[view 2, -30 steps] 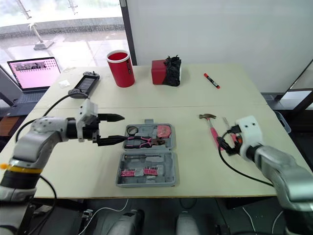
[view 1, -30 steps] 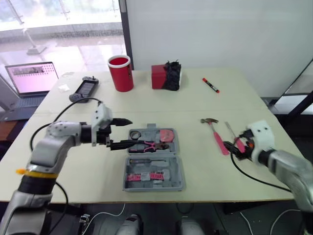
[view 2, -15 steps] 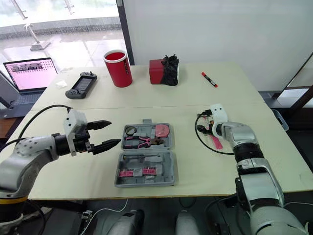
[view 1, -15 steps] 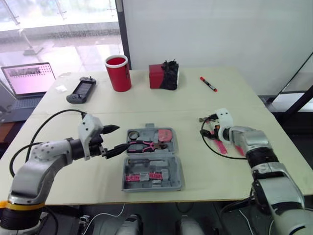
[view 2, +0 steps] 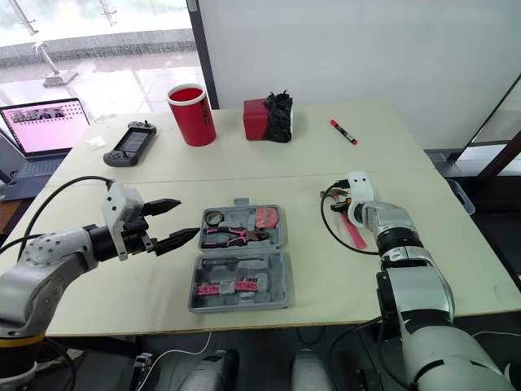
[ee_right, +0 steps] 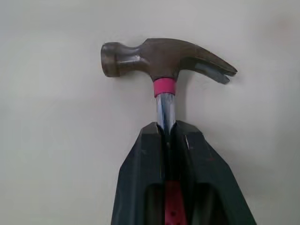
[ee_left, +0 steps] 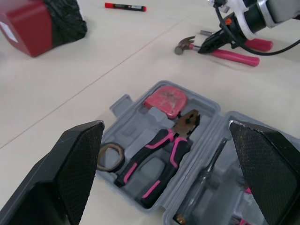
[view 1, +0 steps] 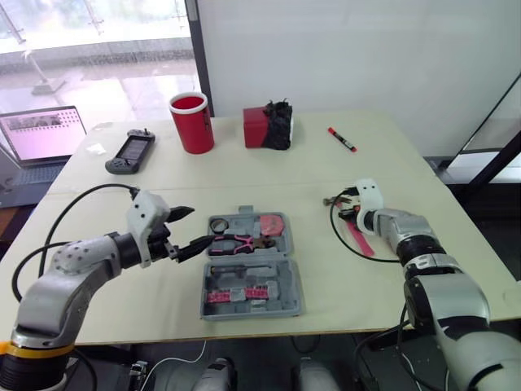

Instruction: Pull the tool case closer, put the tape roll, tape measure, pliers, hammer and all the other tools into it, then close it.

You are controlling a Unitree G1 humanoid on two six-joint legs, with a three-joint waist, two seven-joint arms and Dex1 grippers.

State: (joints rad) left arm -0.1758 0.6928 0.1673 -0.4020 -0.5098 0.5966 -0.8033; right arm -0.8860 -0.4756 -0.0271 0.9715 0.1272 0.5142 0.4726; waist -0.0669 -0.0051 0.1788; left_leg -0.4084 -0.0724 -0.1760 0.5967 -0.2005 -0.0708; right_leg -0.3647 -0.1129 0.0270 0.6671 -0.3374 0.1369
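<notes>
Hammer point(ee_right: 164, 58) lies on the table point(view 1: 326, 163) at 3 o'clock from the open tool case point(view 1: 286, 281). The right end effector point(ee_right: 168, 129) pinches its shaft below the head, likely to carry it across. The left end effector point(view 1: 202, 226) hovers wide open and empty at the case's 9 o'clock.

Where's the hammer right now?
The hammer lies on the table right of the open tool case, its shaft pinched in the right claw.
</notes>
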